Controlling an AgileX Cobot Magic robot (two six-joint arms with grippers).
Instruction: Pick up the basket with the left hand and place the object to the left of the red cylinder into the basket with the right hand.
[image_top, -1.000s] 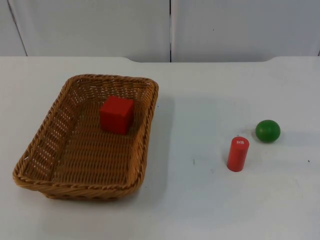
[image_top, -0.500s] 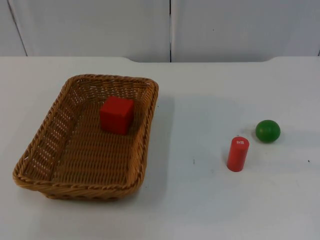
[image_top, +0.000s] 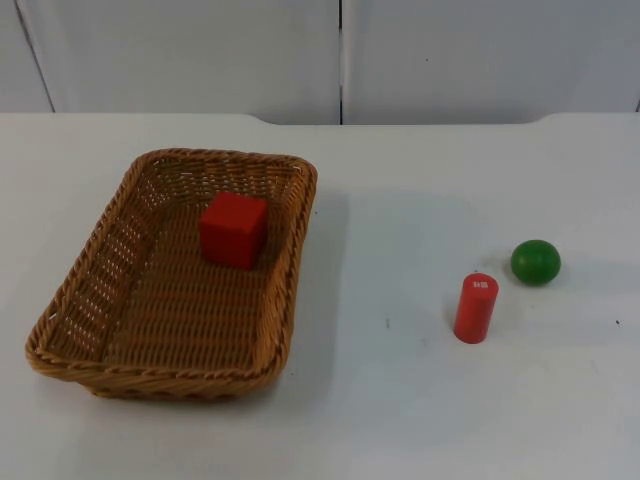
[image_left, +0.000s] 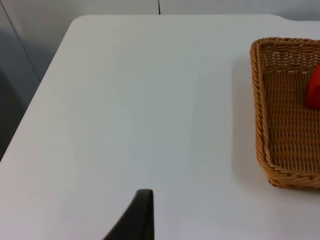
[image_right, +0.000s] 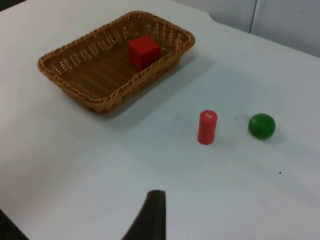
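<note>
A brown wicker basket (image_top: 190, 325) rests on the left half of the white table, with a red cube (image_top: 233, 229) inside near its far end. To the right a red cylinder (image_top: 475, 308) stands upright, and a green ball (image_top: 535, 261) lies just right of it and a little farther back. My left gripper (image_left: 142, 215) hovers over bare table beside the basket (image_left: 259, 115), apart from it; an edge of the cube (image_left: 315, 90) shows. My right gripper (image_right: 152, 215) is held high and well away from the basket (image_right: 100, 75), cube (image_right: 144, 50), cylinder (image_right: 207, 127) and ball (image_right: 261, 125).
The grey partition wall (image_top: 340, 60) closes the table's far edge. Bare table top lies between the basket and the cylinder. The table's rounded corner and side edge (image_left: 55, 55) lie beyond the left gripper.
</note>
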